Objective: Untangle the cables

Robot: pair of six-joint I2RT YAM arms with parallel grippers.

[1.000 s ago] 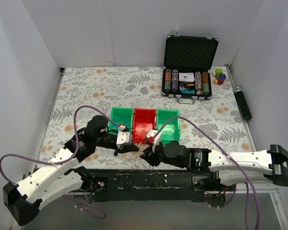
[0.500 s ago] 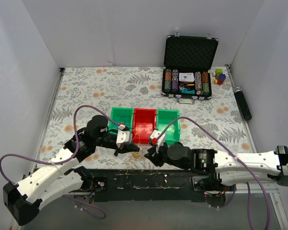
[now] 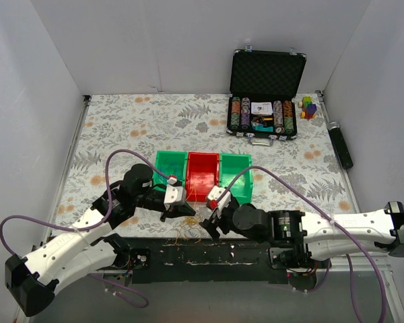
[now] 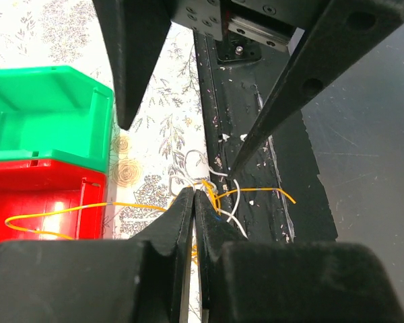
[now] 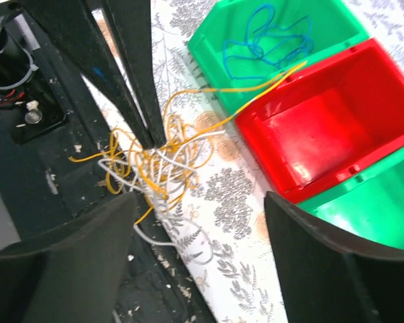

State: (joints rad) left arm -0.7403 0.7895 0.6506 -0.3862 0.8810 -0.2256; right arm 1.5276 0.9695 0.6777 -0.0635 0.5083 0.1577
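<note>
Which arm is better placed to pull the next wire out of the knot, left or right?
Right, I think. The right end effector stands open close to the tangled cables, free to grasp a strand, while the left end effector is shut on them.

Front edge tight: left end effector [image 3: 186, 210] and right end effector [image 3: 207, 226] nearly tip to tip over cable knot [image 5: 155, 168]; three bins [image 3: 203, 176] in a row just behind block forward passage. Bench [image 3: 121, 128] open left of and beyond bins; poker chip case [image 3: 264, 101] far rear right.
</note>
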